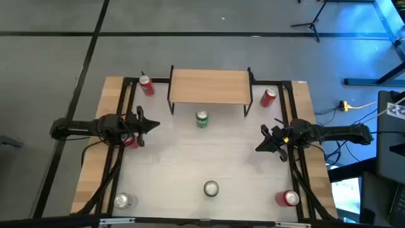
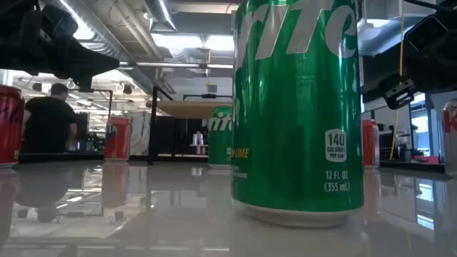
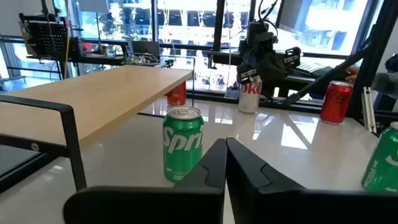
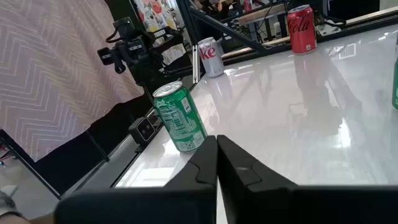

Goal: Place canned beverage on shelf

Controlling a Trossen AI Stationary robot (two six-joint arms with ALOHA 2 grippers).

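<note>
Green soda can (image 1: 202, 119) stands upright on the table (image 1: 164, 164), just in front of the wooden shelf (image 1: 209, 85) (whose top is bare); left gripper (image 1: 152, 125) hovers at the table's left side, fingers pressed together, holding nothing; right gripper (image 1: 262, 143) likewise at the right.

Two matte black jointed arms (image 1: 95, 128), apparently trailing dark cables.

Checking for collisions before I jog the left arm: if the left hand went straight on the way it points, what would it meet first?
Probably the right arm's gripper across the table; depth is unclear.
</note>
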